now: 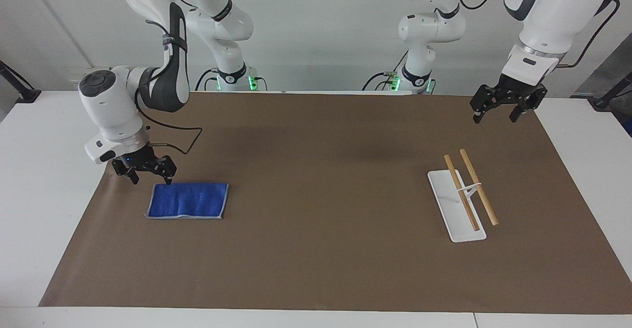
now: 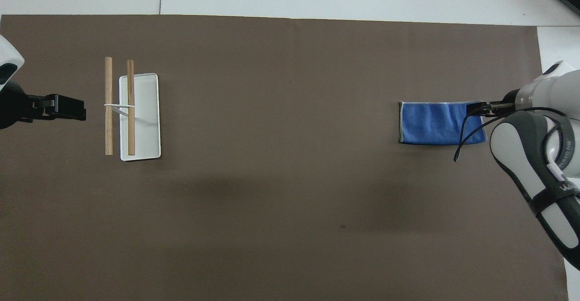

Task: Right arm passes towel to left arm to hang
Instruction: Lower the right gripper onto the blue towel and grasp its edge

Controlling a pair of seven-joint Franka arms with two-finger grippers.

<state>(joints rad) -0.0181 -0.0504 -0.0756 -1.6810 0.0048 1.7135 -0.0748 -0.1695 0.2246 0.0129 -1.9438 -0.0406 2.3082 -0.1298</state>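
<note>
The blue towel [image 1: 187, 200] [image 2: 437, 123] lies flat on the brown mat toward the right arm's end of the table. My right gripper [image 1: 151, 181] [image 2: 476, 109], with its blue light glowing, stands open low over the towel's end edge, at the corner farther from the robots. Nothing is between its fingers, and I cannot tell whether they touch the cloth. My left gripper [image 1: 494, 119] [image 2: 80, 112] waits open and empty in the air over the mat's edge at the left arm's end.
A white rack base [image 1: 456, 214] [image 2: 146, 128] carrying two wooden rods [image 1: 478, 187] [image 2: 108, 106] stands toward the left arm's end. The brown mat [image 1: 316, 145] covers most of the white table. A black cable [image 1: 185, 138] loops off the right wrist.
</note>
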